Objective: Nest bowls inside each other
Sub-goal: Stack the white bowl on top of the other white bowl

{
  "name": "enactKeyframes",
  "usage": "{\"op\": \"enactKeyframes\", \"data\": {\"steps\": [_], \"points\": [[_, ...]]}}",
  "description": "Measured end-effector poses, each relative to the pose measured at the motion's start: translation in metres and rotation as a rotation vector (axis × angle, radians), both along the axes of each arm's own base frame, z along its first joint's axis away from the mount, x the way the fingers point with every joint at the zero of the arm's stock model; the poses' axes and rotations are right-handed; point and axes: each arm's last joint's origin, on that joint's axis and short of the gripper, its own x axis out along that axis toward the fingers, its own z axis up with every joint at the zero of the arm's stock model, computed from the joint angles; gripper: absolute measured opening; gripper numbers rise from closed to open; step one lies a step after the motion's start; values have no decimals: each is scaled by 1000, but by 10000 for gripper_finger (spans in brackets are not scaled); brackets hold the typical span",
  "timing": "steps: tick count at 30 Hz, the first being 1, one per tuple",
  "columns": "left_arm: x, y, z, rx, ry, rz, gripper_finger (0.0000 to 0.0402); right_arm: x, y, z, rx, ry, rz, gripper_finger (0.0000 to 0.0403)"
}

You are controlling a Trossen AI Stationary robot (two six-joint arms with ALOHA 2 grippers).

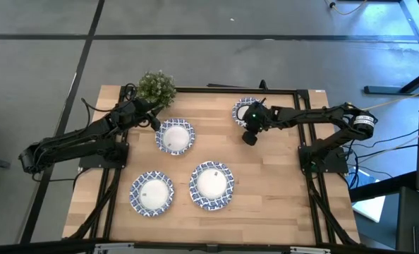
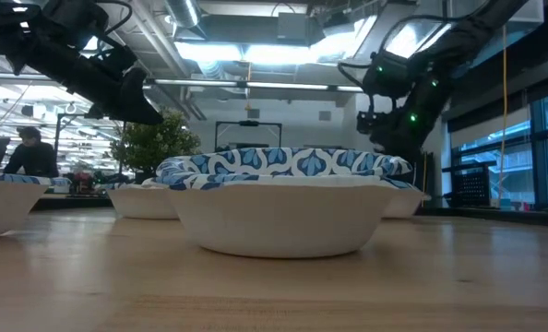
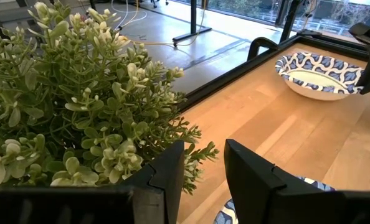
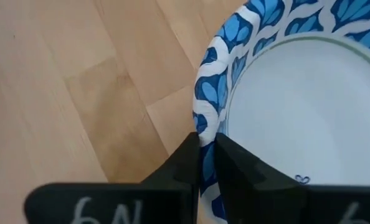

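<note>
In the high view I see four blue-rimmed white bowls on the wooden table: one far-centre (image 1: pixel 175 137), one near-left (image 1: pixel 152 192), one near-right (image 1: pixel 211 185) that looks larger and may hold another, and one far-right (image 1: pixel 242 108). My right gripper (image 1: pixel 248 123) is over the far-right bowl (image 4: pixel 284 87), shut on it. My left gripper (image 1: pixel 154 121) is open (image 3: pixel 203 168), raised between the potted plant (image 3: pixel 66 99) and the far-centre bowl, touching neither that I can see. My right gripper (image 4: pixel 202 158) pinches the far-right bowl's patterned rim (image 4: pixel 205 121) between its two fingers, one finger (image 4: pixel 235 165) inside the bowl and the other outside. It comes from above, pointing down. Whether the bowl still rests on the table I cannot tell.
The green potted plant (image 1: pixel 156 88) stands at the table's far-left corner, close to my left gripper. A black frame (image 1: pixel 216 89) runs along the table's edges. Bare wood (image 1: pixel 280 183) lies to the right of the near bowls. In the low view a person (image 2: pixel 25 152) shows in the room behind.
</note>
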Motion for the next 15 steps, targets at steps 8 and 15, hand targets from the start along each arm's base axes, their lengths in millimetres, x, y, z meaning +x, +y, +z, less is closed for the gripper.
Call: {"op": "enactKeyframes", "data": {"steps": [8,15], "points": [[0,0,0,0,0,0,110,21,-5,48,-1,-18,45,44],[0,0,0,1,1,1,110,42,14,95,7,-64,146,44]]}}
